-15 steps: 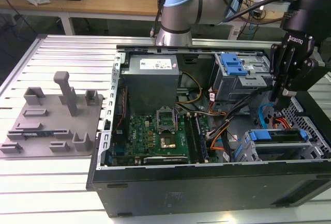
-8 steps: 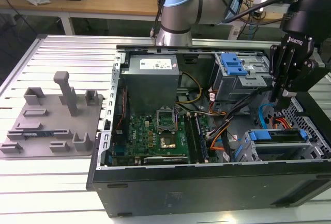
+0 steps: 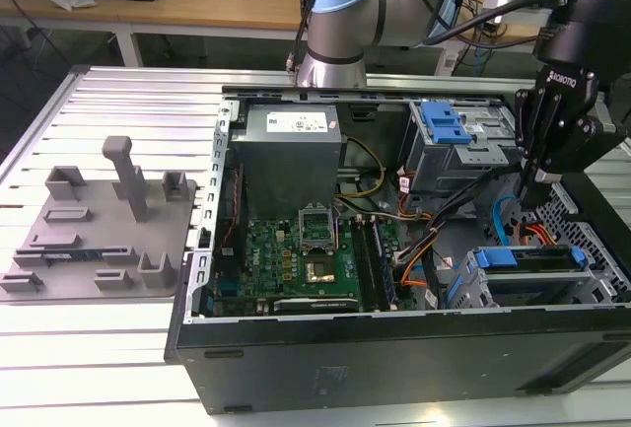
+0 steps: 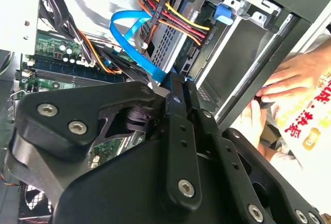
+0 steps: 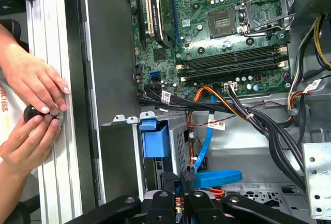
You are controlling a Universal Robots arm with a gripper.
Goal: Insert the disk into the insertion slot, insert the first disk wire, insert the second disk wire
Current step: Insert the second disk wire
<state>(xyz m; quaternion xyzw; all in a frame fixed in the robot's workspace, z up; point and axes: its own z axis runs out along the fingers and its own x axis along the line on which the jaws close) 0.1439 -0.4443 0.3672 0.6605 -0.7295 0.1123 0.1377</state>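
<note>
- Gripper [image 4: 181, 87] hangs inside the open PC case [image 3: 394, 348], jaws pinched together; in both wrist views the tips meet on what looks like a small black connector, hard to be sure.
- Blue flat cable [image 5: 220, 177] runs from right at the jaw tips and loops up past the black wire bundle [image 5: 258, 120].
- Disk [image 3: 532, 261] sits just below the jaws, in the slot [image 3: 592, 289] at the case corner on the exterior view's right; blue carrier edge showing, long axis across the case width.
- Connector end of the disk faces the jaws, so wire and disk are near but contact is not clear.
- Arm comes down steeply from above, wrist near vertical over the slot.
- Farther in: taller bay with blue latch [image 3: 449, 126], motherboard [image 3: 306, 254], power supply [image 3: 291, 156].
- Two hands [image 5: 33, 87] rest on the desk [image 5: 51, 53] outside the case wall, holding a small round object.
</note>
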